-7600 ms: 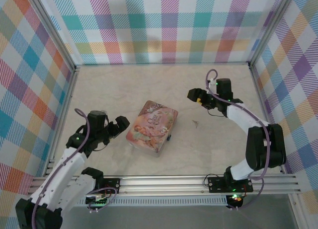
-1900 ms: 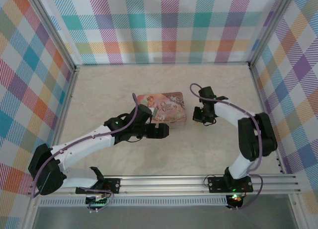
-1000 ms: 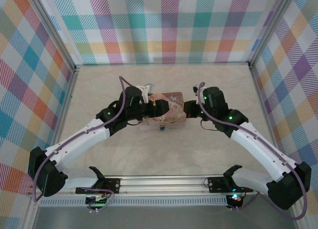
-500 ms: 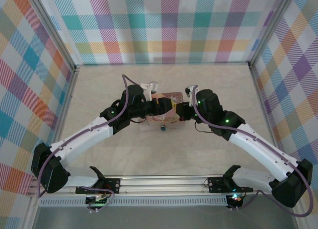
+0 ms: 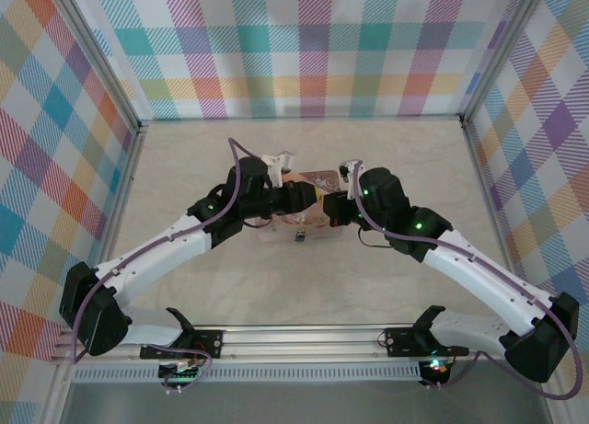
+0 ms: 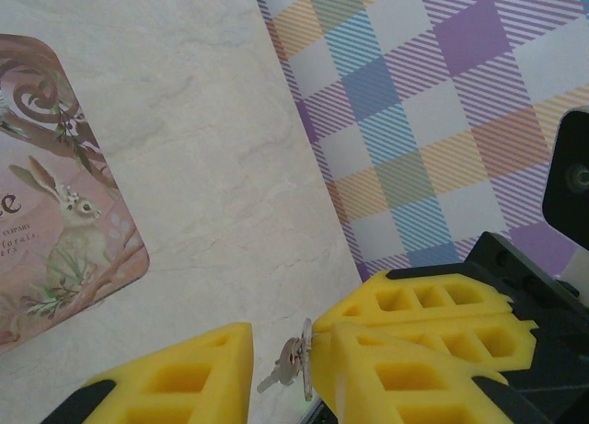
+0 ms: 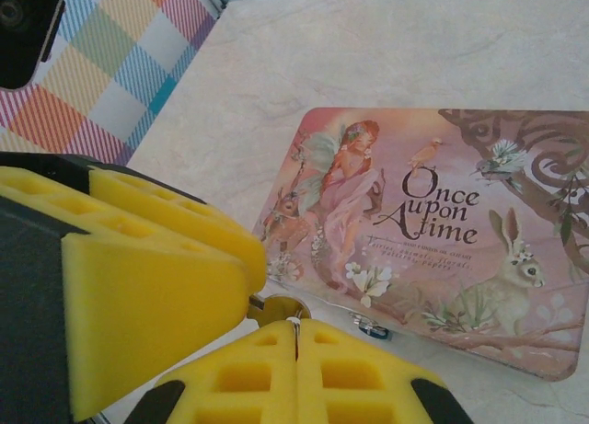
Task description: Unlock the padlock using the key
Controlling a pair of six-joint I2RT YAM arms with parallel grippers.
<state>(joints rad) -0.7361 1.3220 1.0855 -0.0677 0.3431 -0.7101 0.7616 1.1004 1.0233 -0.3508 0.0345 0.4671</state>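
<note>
The small brassy key (image 7: 274,309) hangs on a thin ring pinched at the tips of my right gripper (image 7: 295,337), which is shut on it. In the left wrist view the key (image 6: 287,360) dangles in the gap of my left gripper (image 6: 281,373), which is open with a yellow finger on either side. From above, the left gripper (image 5: 299,196) and right gripper (image 5: 333,208) meet tip to tip over the pink tin (image 5: 311,180). The tiny bluish padlock (image 7: 373,327) sits at the tin's front edge, seen from above as a small blue padlock (image 5: 301,235).
The pink illustrated tin (image 7: 433,231) lies flat on the pale tabletop (image 5: 405,157) just behind both grippers. Checked walls (image 5: 313,47) enclose the table on three sides. The metal rail (image 5: 304,337) with the arm bases runs along the near edge.
Over the last second the right gripper, carrying the key, has slid left to the left gripper's tips above the tin. Earlier the tin was turned and moved back.
</note>
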